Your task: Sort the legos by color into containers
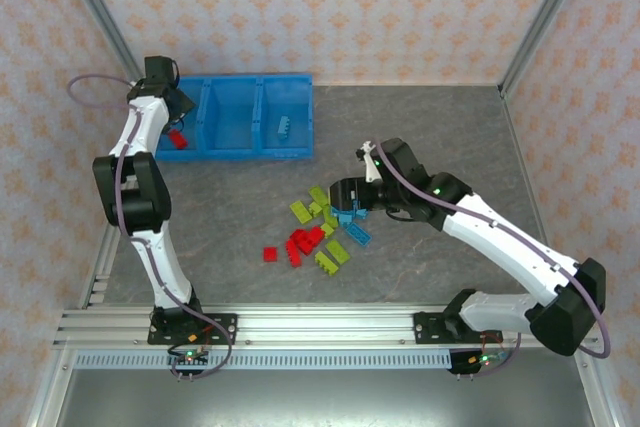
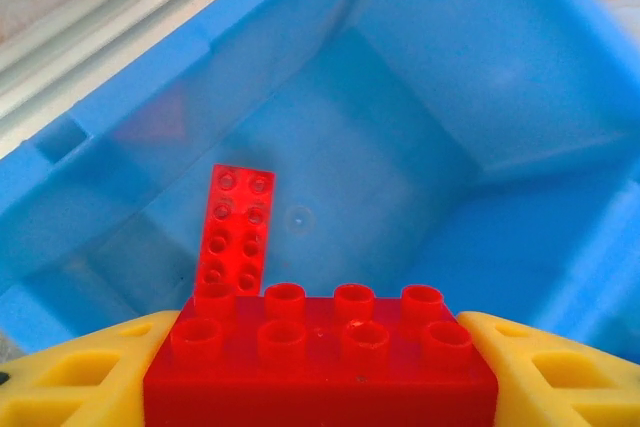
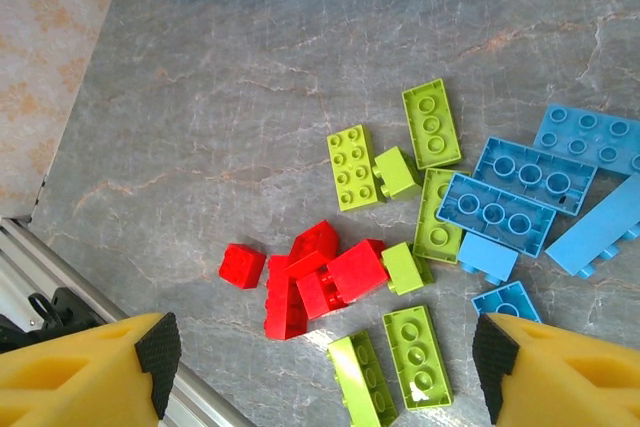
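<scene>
This is a robotics lab test cell, not a home or a shop. A white left arm (image 1: 130, 182) and right arm (image 1: 500, 232) are bolted to an aluminium rail (image 1: 320, 325) at the near edge of a grey stone-look table (image 1: 420, 137). Panels with a pale floral print (image 1: 330, 7) wall it in (metal struts (image 1: 97, 9) stand at the corners). A purple cable (image 1: 100, 76) loops off the left arm. A blue bin (image 1: 235, 152) and loose legos (image 1: 320, 232) serve as props.
</scene>
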Controlling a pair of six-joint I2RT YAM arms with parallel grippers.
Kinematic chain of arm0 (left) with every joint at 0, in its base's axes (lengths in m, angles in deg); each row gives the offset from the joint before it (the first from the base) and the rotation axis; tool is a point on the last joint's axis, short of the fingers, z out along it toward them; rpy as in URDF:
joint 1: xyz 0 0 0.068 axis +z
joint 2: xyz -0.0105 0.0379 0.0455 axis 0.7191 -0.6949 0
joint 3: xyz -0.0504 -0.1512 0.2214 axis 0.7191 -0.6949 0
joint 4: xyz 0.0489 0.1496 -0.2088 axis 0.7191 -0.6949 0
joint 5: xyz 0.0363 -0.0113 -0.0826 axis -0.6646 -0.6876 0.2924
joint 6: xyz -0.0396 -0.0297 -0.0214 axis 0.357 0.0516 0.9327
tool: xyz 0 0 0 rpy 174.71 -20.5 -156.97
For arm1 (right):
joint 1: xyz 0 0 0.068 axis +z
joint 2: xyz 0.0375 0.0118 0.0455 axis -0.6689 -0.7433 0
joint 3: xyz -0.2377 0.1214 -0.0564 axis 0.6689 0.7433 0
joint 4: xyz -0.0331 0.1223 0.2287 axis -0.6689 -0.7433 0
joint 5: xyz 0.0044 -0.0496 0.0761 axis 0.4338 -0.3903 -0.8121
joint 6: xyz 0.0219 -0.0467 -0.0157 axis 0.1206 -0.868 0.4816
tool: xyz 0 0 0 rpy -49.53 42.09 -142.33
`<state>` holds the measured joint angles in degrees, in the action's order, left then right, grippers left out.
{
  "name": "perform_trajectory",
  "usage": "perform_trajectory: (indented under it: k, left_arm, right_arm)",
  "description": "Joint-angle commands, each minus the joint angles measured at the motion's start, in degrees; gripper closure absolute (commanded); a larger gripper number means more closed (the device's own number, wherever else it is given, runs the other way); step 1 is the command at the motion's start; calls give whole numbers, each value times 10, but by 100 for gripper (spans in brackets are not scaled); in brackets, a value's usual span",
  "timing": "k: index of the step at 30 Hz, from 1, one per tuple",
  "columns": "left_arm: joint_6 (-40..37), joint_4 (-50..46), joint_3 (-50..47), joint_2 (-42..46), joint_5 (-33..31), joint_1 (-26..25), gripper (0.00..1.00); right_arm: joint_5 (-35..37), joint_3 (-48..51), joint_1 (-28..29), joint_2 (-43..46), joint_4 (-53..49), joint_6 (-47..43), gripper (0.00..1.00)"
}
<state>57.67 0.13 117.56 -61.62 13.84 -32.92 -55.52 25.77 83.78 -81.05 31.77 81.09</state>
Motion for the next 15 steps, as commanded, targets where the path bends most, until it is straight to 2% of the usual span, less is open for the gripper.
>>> perform_trajectory:
  k: [1,4,8,12,15]
  left_arm:
    - [8,-55,61,-26,56,5,37]
    - [3,-63,78,-31,71,6,27]
    - [11,-50,51,13,64,6,17]
    - [33,-25,-8,87,79,3,14]
    - [40,-2,-80,191,97,-14,14]
  right_arm:
    - [16,5,-1,24,-17,6,21]
    - [18,8,-1,26,-12,8,21]
    - [18,11,-1,23,-10,7,21]
    - [21,19,-1,20,-1,8,21]
    - [24,23,-1,13,5,12,21]
